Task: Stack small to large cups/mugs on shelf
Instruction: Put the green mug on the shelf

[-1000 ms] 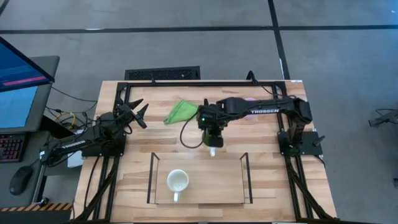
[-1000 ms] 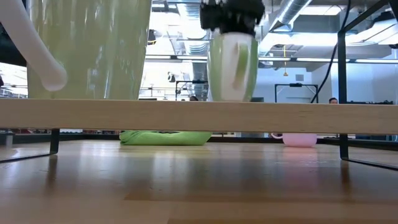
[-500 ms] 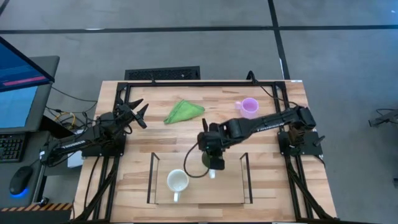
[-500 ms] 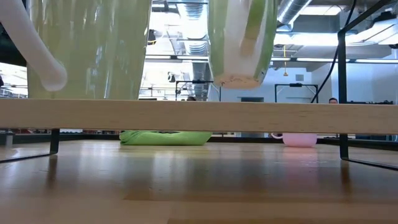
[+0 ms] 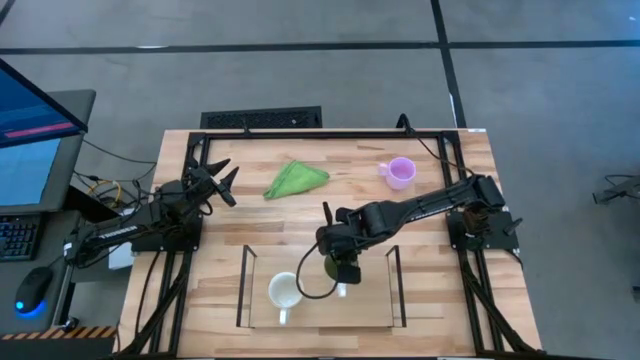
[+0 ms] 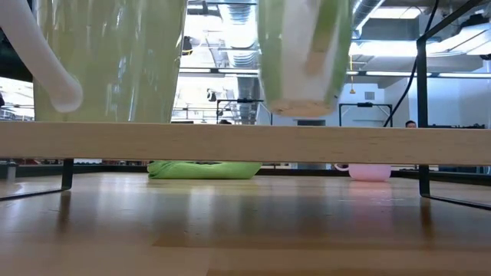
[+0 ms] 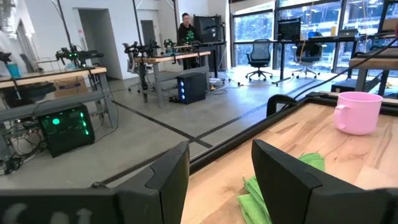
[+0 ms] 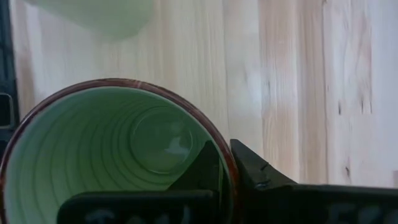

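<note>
While stretched over the shelf (image 5: pixel 392 268), right end effector (image 5: pixel 340 268) grips green mug (image 6: pixel 301 54), left end effector (image 5: pixel 218 180) open

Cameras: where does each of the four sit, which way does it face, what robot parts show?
High view: overhead, straight down; both arms, shelf, white mug.
Low view: at tabletop height, level under the shelf top; green mug hangs above it, no arm visible.
Left wrist view: on the parked left arm, facing across the table edge into the room; left gripper open.
Right wrist view: on the right arm, facing down; right gripper clamps the green mug's rim.
Shared: purple mug and green cloth appear in high, low and left wrist views.
</note>
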Motion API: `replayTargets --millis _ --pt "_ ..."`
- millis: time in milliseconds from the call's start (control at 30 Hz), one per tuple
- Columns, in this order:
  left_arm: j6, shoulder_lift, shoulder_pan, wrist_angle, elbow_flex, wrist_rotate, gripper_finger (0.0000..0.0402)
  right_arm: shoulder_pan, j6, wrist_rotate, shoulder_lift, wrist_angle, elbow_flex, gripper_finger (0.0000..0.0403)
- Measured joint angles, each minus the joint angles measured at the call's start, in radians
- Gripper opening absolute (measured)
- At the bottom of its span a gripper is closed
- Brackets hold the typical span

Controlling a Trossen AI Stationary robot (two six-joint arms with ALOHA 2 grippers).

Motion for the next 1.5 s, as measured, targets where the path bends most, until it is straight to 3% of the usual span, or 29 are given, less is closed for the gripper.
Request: replayTargets --millis 500,767,1500 --pt "0.018 0.0 0.0 0.0 0.0 0.0 0.0167 -0.013 -0.049 -0.019 0.017 -0.079 0.005 0.0029" --pt "0.027 0.0 0.0 0.0 0.0 0.0 0.0167 -0.015 -0.09 -0.001 0.051 -0.125 0.083 0.0029" --pt "0.034 0.044 0.0 0.0 0.0 -0.008 0.0167 0.051 -0.066 -0.008 0.346 -0.281 0.506 0.0029"
